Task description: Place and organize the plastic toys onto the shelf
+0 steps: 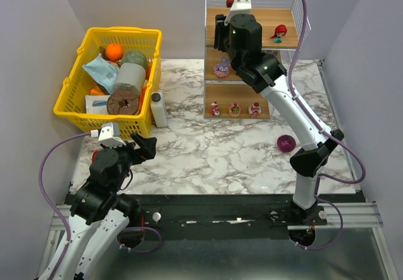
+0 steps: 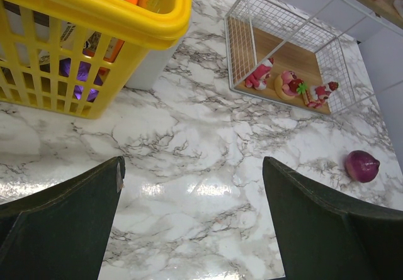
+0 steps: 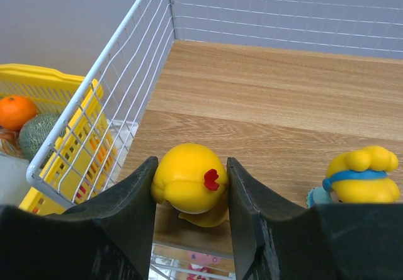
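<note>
Our right jaws grasp a yellow-haired, red-bowed plastic doll point(image 3: 189, 189) at the top wooden board of the white wire shelf point(image 3: 264, 97); our left jaws stand released, well left of it.

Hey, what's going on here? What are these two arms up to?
The right gripper is shut on a yellow-haired doll near the left side of the top board of the shelf, beside a doll with a blue band. The left gripper hangs open over the marble table near the yellow basket, holding nothing. Other toys are on the shelf: a red-haired doll on top, a purple figure on the middle board, three small pink ones at the bottom. A red onion lies on the table.
</note>
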Available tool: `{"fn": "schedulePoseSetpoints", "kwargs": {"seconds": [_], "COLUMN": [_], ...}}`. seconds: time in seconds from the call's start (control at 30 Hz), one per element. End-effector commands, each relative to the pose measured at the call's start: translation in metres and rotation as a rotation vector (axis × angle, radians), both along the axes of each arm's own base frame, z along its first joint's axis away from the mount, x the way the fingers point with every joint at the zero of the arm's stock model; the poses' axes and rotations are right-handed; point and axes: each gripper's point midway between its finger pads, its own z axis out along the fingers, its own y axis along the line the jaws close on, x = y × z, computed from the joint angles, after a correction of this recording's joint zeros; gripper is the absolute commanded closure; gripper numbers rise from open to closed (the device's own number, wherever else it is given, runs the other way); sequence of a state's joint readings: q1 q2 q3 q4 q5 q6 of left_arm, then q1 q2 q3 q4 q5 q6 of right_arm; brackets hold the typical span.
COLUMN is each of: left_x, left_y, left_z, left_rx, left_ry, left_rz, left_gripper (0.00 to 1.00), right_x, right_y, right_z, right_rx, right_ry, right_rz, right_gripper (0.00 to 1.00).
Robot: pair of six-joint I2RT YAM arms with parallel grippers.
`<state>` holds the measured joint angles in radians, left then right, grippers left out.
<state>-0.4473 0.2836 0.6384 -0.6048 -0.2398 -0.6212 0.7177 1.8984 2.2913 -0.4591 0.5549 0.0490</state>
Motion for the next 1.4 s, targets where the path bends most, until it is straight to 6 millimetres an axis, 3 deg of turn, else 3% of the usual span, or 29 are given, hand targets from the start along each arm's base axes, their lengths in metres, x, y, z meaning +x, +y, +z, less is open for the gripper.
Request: {"fn": "schedulePoseSetpoints", "kwargs": {"seconds": [0.0,0.77,1.37], "left_x": [0.000,0.000,0.000], "left_y": [0.000,0.001,0.001], "left_z": [0.000,-0.001,-0.001], "left_rx": [0.005,0.007,0.004], "left_ry": [-0.001,0.001,0.003], "left_rz": [-0.001,0.002,0.006], "left_gripper": [0.01,0.01,0.01], "right_x": [0.009,0.008,-0.019], "right_y": [-0.001,-0.006,-0.010], "right_z": [-0.016,-0.013,0.020], "right_rx": [-0.049,-0.050,0.010], "right_ry": [0.027,0.023,-0.018], "right_rz": [-0.022,-0.032,0.061], "right_gripper": [0.56,0.33,0.24]}}
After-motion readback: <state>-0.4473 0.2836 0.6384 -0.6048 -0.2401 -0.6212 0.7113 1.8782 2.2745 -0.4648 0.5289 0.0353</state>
